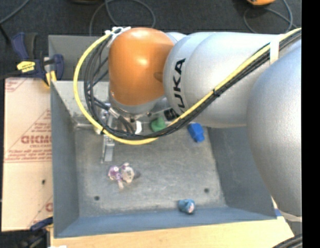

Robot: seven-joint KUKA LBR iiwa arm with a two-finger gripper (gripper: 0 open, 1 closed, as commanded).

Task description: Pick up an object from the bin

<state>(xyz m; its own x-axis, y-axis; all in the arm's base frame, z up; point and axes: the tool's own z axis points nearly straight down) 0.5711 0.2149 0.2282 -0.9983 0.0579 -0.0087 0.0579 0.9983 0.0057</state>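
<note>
My gripper [107, 155] reaches down from under the orange cover into the left half of the bin, with nothing seen in it. Just below it and slightly to the right, a small purple and white clump [121, 173] lies on the bin floor, apart from the gripper. A green piece [158, 124] peeks out from under the arm near the bin's middle. To its right a blue block [196, 133] lies close to the arm.
A small round blue-grey thing [186, 206] lies near the front wall. The arm and its cables cover the back and right of the bin. Bare floor stretches across the front left.
</note>
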